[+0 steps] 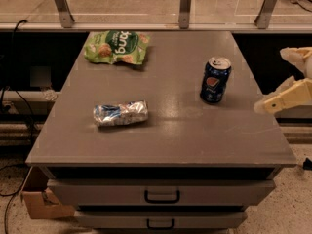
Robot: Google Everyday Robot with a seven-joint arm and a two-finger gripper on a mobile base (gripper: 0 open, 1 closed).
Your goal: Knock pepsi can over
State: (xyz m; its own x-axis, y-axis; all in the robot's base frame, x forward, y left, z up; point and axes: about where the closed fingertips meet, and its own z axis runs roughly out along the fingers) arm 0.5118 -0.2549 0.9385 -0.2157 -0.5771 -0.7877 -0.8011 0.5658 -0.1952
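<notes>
The pepsi can [215, 80] stands upright on the right part of the grey cabinet top [165, 135]. It is dark blue with a round logo and a silver top. My gripper [272, 81] is at the right edge of the view, beside the cabinet's right side and to the right of the can. Its two cream fingers [285, 99] stand apart, open and empty. It is not touching the can.
A silvery-blue crumpled foil packet [120, 113] lies left of centre. A green snack bag [116, 46] lies at the back left. A railing with metal posts [185, 6] runs behind the cabinet. Drawers [162, 195] are below the front edge.
</notes>
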